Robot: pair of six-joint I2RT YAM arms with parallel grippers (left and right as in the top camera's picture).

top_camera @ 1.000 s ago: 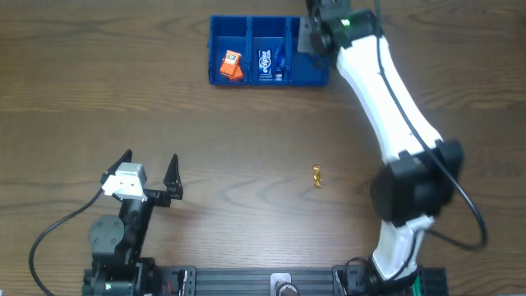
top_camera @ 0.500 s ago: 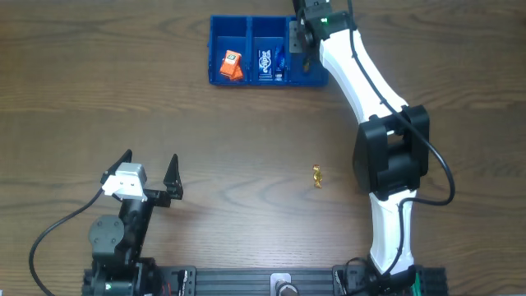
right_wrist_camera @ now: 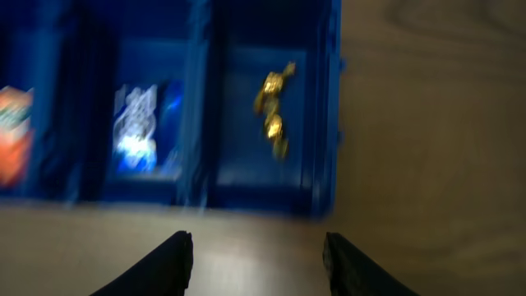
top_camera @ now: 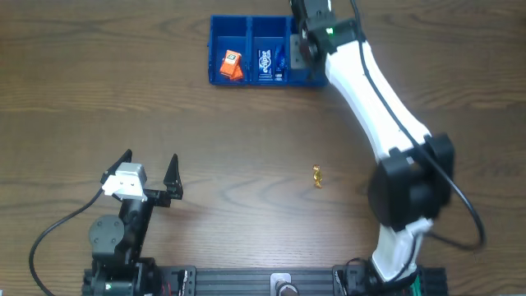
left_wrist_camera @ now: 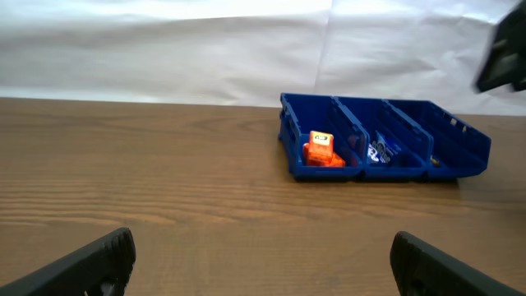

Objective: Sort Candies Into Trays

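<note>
Blue plastic makes up the tray (top_camera: 215, 37), a bin of three side-by-side compartments standing at the far side of the wooden table (top_camera: 123, 107), about midway across. An orange candy (top_camera: 233, 65) lies in its left compartment and a blue-wrapped candy (top_camera: 267, 62) in the middle one. The right wrist view shows gold-wrapped candy (right_wrist_camera: 273, 111) in the right compartment (too blurred to count the pieces). The right arm (top_camera: 370, 82) reaches from its base up to the tray's right end. The right gripper (right_wrist_camera: 256, 255) hovers there above the tray's near wall, in line with the right compartment. Its two fingers are spread apart with nothing between them, and the table surface shows below them. A loose gold candy (top_camera: 318, 175) lies on the bare wood well apart from the tray, between the two arms and nearer the right one, touched by neither gripper. The left gripper (top_camera: 150, 160) sits close to its own base at the near left of the table, far from the tray and facing it. Its fingers are also spread wide and hold nothing. From the left wrist view the tray stands across an open stretch of table, with the orange candy plain in the compartment nearest that side.
</note>
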